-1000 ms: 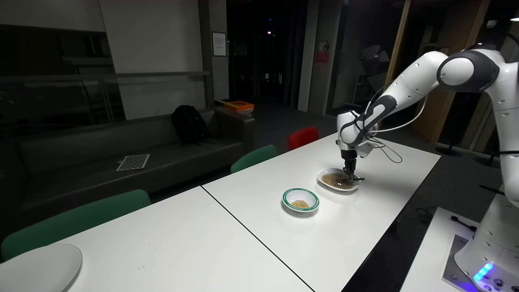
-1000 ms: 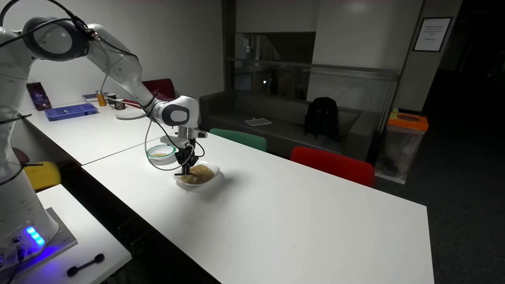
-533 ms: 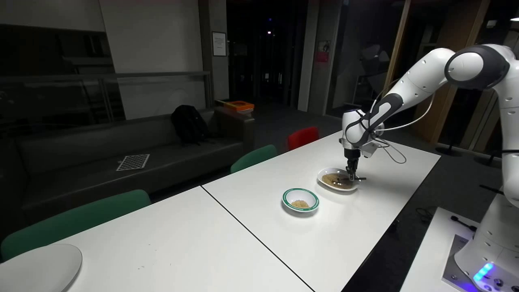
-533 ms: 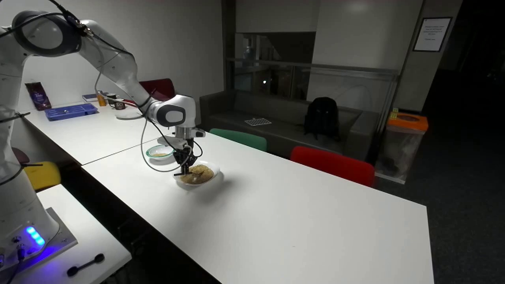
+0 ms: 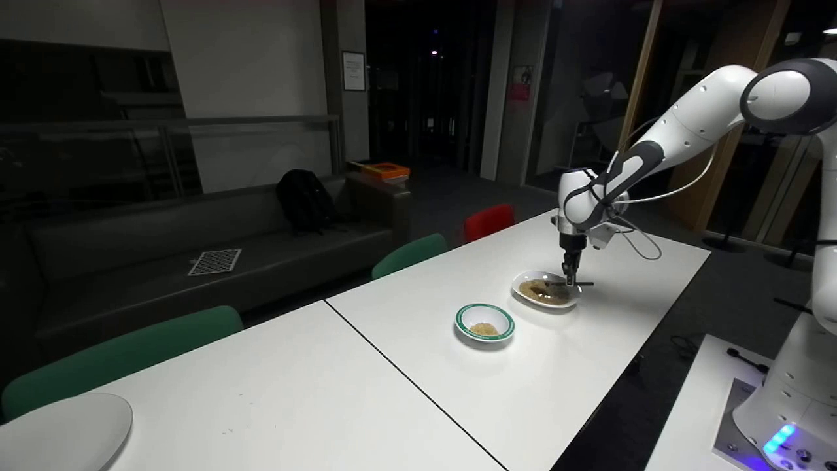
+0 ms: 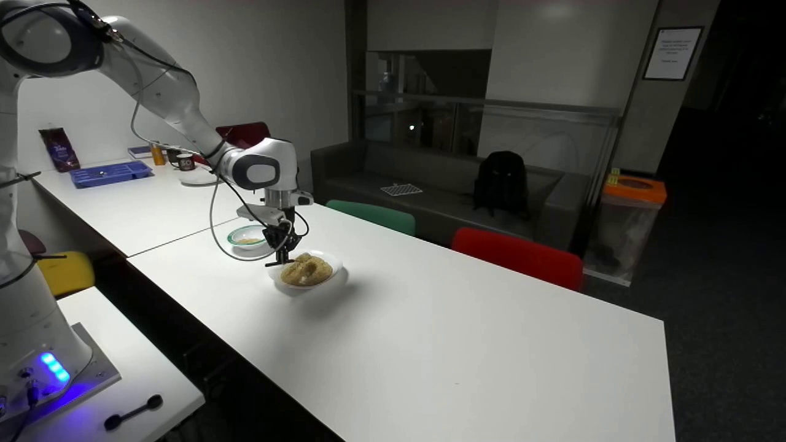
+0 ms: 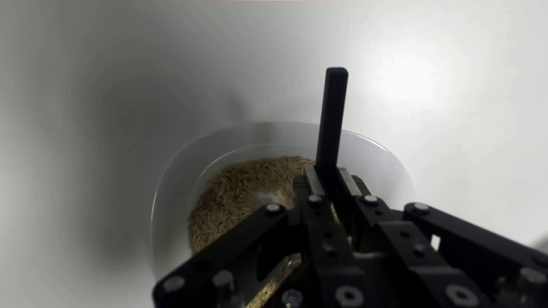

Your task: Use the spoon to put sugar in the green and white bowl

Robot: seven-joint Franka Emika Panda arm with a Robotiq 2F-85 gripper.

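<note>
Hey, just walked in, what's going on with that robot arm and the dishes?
A robot arm has its gripper closed on a dark-handled spoon, held over a white dish of brownish grains. It seems to carry some grains, though the gripper partly hides it. The green and white bowl stands apart from the dish, with a small tan heap in it; the spoon isn't over it yet.

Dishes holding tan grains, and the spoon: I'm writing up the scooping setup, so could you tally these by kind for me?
Green and white bowl: 1
White dish: 1
Spoon, its dark handle pinched in the gripper: 1
Total: 3
</note>
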